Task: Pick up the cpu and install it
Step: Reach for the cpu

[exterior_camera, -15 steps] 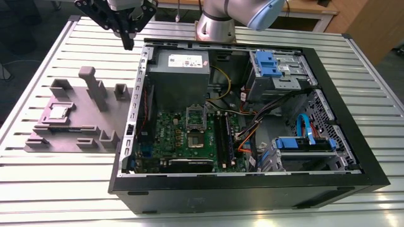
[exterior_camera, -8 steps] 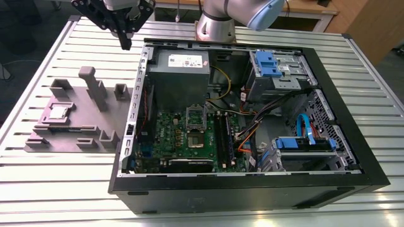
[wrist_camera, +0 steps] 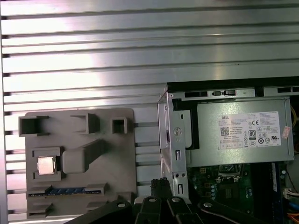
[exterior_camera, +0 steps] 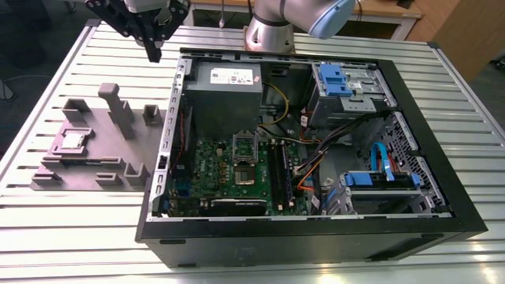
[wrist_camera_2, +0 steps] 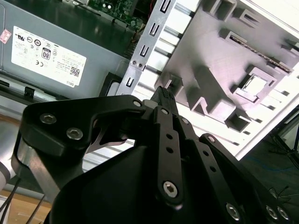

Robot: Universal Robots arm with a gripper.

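Observation:
The cpu (exterior_camera: 73,140), a small silvery square chip, lies flat in a recess of the grey holder plate (exterior_camera: 94,160) on the table, at the exterior view's left. Both wrist views show the cpu (wrist_camera: 45,165) (wrist_camera_2: 254,84) seated in the plate. My gripper (exterior_camera: 154,54) hangs high above the table's far side, between the plate and the open computer case (exterior_camera: 316,231), well away from the chip. Its black fingers (wrist_camera_2: 163,95) are pressed together with nothing between them. The motherboard socket (exterior_camera: 245,176) lies inside the case.
The grey power supply box (exterior_camera: 227,89) with a white label sits in the case's far corner, near the gripper. Blue drive bays (exterior_camera: 339,80) and loose cables (exterior_camera: 316,154) crowd the exterior view's right. Upright posts (exterior_camera: 118,112) rise from the holder plate. The table is ribbed metal (exterior_camera: 79,236).

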